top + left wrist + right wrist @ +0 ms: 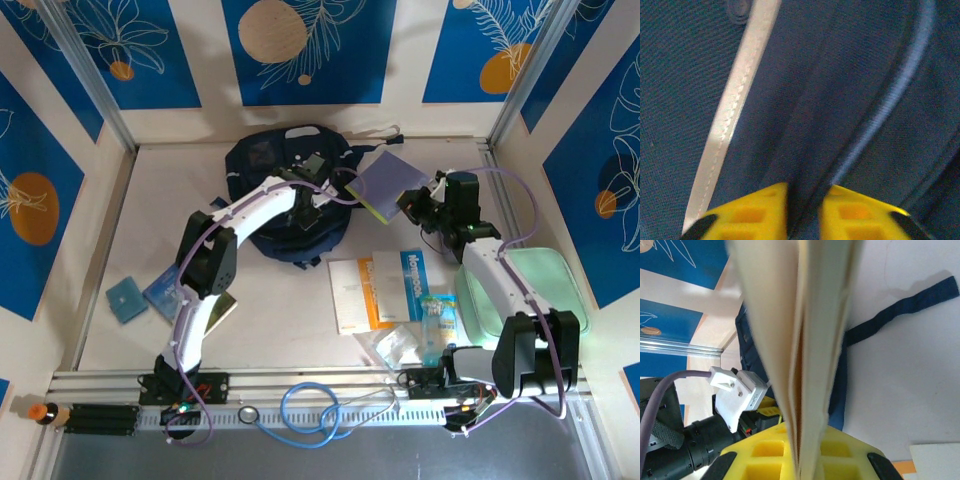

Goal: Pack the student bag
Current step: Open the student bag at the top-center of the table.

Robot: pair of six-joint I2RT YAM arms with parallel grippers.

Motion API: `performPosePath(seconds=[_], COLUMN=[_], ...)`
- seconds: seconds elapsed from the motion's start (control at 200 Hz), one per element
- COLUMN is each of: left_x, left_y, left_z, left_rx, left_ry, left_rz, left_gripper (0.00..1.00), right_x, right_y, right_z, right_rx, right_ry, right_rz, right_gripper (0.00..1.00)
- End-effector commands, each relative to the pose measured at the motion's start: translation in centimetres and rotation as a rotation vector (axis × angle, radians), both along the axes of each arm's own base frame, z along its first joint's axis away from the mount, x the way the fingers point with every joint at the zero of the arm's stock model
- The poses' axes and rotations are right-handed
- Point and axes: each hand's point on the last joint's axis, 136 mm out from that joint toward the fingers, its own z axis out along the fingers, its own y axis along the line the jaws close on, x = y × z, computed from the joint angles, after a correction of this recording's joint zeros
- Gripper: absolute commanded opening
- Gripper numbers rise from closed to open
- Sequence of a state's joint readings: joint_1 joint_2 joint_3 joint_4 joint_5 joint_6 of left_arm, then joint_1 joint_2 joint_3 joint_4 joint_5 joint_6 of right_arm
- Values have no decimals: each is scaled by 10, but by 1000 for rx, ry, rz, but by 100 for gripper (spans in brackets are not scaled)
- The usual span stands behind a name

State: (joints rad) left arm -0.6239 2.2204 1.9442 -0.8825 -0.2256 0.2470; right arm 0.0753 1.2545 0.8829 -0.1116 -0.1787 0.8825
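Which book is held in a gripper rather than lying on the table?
The purple notebook, clamped in the right gripper beside the student bag; the cream-orange booklet and blue-white booklet lie flat.

Table [150,210]: pale, flat, walled by blue-patterned panels.
Rear centre: student bag [255,165], dark navy, lying flat.
Left: light blue square pad [126,298], with darker blue square case [163,288] just beside it.
Centre right: cream and orange booklet [352,292], edge to edge with white and blue booklet [410,272].
Just nearer: clear plastic packet [395,345], touching pale blue packaged item [437,322].
Far right: mint green open tray [540,280], partly covered.
Near edge rail: looped blue tubing [310,405].
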Motion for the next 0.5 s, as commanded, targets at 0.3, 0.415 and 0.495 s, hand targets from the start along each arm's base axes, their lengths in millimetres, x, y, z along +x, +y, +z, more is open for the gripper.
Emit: performPosePath(seconds=[0.3, 0.415, 0.495], left_x=[26, 36, 35], left_y=[11, 26, 24], left_z=[118, 165, 189], left_rx=[-247, -360, -435], left_ry=[-273, -406, -456], left_rz=[153, 263, 265], left_gripper=[0, 0, 0], right_x=[-17, -26, -28], right_y=[-20, -26, -11], right_z=[-8, -19, -13], right_rx=[-89, -71, -16], right_ry=[20, 80, 66], right_rz=[-114, -165, -104], right_gripper=[0, 0, 0])
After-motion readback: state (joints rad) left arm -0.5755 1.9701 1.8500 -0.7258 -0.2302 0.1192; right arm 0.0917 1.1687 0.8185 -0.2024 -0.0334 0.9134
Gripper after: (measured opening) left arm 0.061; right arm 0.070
